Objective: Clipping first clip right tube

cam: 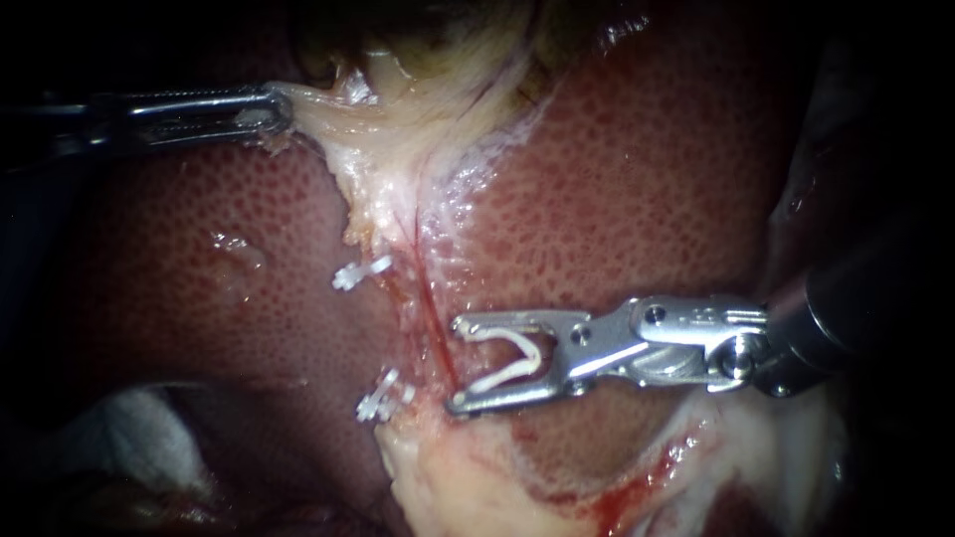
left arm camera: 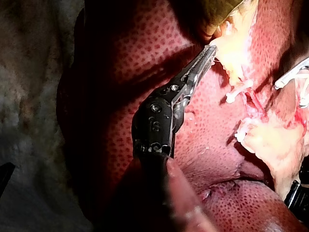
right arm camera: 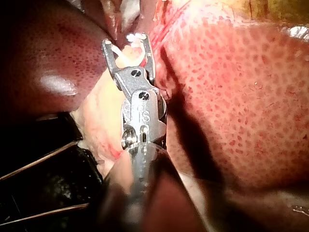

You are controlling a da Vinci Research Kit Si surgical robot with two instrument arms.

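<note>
two clips (cam: 361,271) lie left of what seems the tube (cam: 430,308).

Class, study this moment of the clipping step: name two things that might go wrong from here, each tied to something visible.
1. The open clip in the right instrument seems only just to reach the red tube; closing now might catch only part of it, or miss.
2. The left instrument holds pale tissue taut; if that grip slips, the tube may slacken away from the clip.
</note>
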